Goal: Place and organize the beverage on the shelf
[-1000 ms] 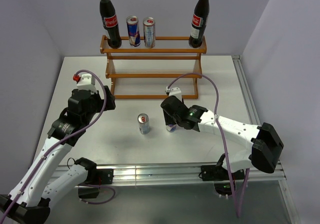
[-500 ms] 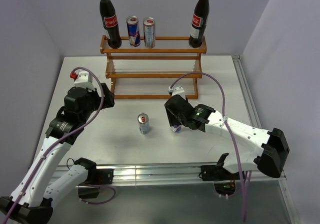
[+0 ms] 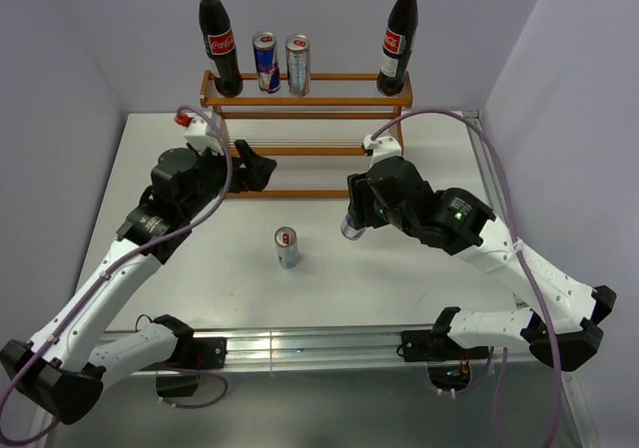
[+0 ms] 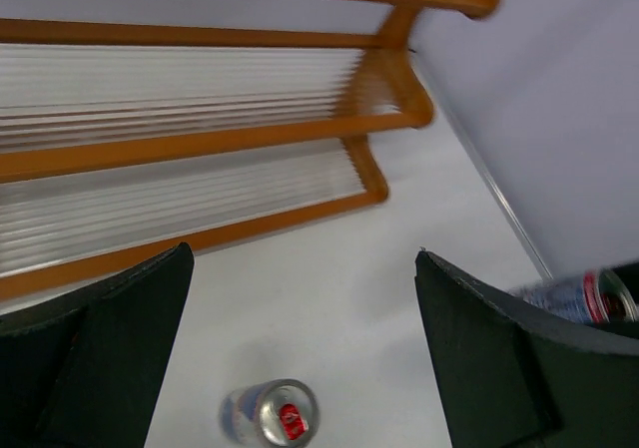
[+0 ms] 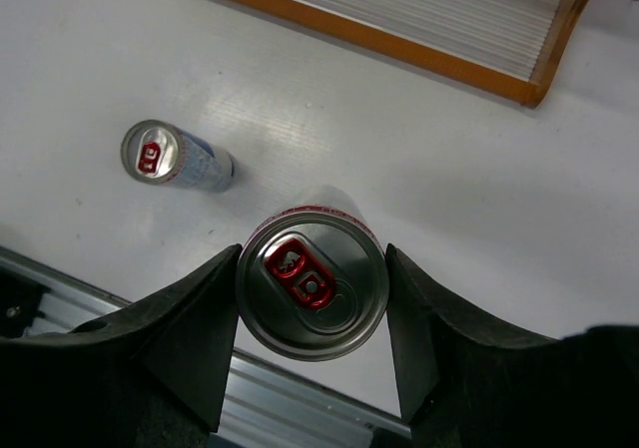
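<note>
snugly, can gripped inside right pincer

- The right end effector clasps a slim can, tilted, just in front of the shelf.
- The left end effector, jaws wide apart and empty, is at the shelf's left side.
- Between both end effectors and nearer the arm bases, a lone can stands upright on the surface.
- Beyond both, on the top tier, two cola bottles flank a pair of cans.
</note>
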`<state>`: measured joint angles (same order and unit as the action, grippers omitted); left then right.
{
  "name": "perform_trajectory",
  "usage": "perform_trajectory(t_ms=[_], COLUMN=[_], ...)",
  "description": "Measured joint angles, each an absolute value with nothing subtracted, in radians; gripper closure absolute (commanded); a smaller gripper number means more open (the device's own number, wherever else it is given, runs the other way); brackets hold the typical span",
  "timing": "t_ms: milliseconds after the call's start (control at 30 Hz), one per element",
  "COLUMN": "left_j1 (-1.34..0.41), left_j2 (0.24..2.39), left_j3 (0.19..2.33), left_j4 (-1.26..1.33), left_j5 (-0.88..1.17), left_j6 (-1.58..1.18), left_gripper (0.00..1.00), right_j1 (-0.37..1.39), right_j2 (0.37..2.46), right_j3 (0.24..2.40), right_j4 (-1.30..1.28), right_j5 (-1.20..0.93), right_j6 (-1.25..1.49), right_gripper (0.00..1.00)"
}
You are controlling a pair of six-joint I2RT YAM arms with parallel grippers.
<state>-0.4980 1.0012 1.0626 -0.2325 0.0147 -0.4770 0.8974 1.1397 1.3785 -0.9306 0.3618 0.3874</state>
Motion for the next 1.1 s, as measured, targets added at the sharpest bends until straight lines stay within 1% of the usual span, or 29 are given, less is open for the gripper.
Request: perform_trajectory(t_ms=[233,433,600,867,1100], left_j1=[-0.744,-0.879,-0.988,-1.063,-1.095], left_j2=[1.004,0.953,0.961,1.069,1.082], left_j3=[0.961,0.873,0.853,0.853,0.853], left_j4=[-0.012,0.127,0.190,0.221,0.253], left_j5=[0.065,0.083,0.044,-0.033,-0.065], left_j6=[-0.355,-0.238,-0.142,-0.061,-0.020], left_gripper=[0.01,0.00,0.00,0.00,0.01], right_j1=[0.897,0.897,0.905,0.934,0.934], right_j2=[1.155,1.167,1.199,1.219,1.218], right_j3=[1.538,1.599,1.646,1.658,1.657], right_j4=[-1.079,-1.135,-1.165,-1.182,-1.183], right_j5=[0.322,0.224,0.201,0.213,0.219], right_j6=[0.374,0.368,0.352,0.342,0.331], right_gripper=[1.00,1.00,1.00,1.00,1.00])
